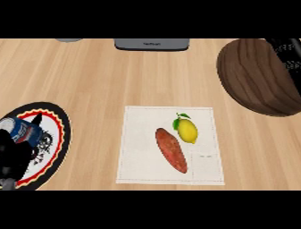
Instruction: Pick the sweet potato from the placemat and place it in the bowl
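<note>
The reddish-brown sweet potato lies lengthwise on the white placemat in the middle of the counter. A yellow lemon with a green leaf sits right next to its upper end. A dark wooden bowl fills the upper right. The black right hand shows along the bowl's right side, far from the sweet potato. At the lower left edge rests the black left hand, closed around a blue and white can, over a round patterned dish.
The round black dish with a red and yellow zigzag ring lies at the lower left, a blue and white can-like object on it. A grey appliance stands at the counter's far edge. Bare wood lies between placemat and bowl.
</note>
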`<action>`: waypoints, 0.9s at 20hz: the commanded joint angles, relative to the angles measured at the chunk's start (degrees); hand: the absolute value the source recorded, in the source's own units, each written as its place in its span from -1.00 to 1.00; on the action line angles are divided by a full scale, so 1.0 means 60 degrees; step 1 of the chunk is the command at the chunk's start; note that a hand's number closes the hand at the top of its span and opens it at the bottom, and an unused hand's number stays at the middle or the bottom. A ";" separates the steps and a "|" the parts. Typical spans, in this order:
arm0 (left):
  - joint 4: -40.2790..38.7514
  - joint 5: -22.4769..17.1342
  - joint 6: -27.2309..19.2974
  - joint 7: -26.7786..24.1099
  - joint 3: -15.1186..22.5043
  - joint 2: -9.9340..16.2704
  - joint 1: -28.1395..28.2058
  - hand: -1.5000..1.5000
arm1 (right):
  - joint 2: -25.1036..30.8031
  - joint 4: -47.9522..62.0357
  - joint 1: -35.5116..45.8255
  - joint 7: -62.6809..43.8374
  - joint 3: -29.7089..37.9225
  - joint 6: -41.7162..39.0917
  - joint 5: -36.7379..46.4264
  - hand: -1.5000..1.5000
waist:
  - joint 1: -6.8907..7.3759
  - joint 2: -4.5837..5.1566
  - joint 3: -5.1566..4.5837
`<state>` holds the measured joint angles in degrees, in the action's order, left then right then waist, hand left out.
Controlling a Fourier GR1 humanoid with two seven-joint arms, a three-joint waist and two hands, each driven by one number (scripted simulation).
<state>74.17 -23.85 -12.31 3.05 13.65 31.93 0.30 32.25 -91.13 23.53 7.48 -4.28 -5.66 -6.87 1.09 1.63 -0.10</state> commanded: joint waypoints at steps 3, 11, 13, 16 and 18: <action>0.2092 0.0182 -0.0295 0.0182 -0.0556 0.0826 0.0296 0.00 | -0.0809 -0.0016 0.0720 0.0337 -0.0943 -0.1229 -0.0773 1.00 | 0.0167 -0.0238 0.0030; 0.2948 0.0502 -0.1144 -0.0334 -0.1038 0.0632 0.0072 0.00 | 0.0044 -0.0400 -0.0746 -0.1317 -0.2098 -0.0085 0.1970 -1.00 | -0.0693 -0.0371 0.0007; 0.2667 0.0568 -0.1199 -0.0173 -0.1104 0.0484 -0.0593 0.00 | -0.0011 -0.1216 -0.1799 -0.0615 -0.2500 0.0178 0.2507 -1.00 | -0.0644 -0.0317 0.0018; 0.1992 0.0722 -0.0796 -0.0346 -0.1093 0.0219 -0.0998 0.00 | 0.0553 -0.2296 -0.3057 -0.0049 -0.2509 -0.0020 0.2921 -1.00 | -0.0436 -0.0289 0.0015; 0.1846 0.1078 -0.0932 -0.0430 -0.0888 -0.0178 -0.1126 0.00 | 0.0351 -0.3402 -0.3667 -0.0821 -0.2765 0.0331 0.3440 -1.00 | -0.0387 -0.0292 0.0012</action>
<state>88.89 -19.03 -18.29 2.33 8.12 34.23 -3.13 33.83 -104.27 9.33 3.13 -19.57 -5.61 9.40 -1.50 -0.33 0.04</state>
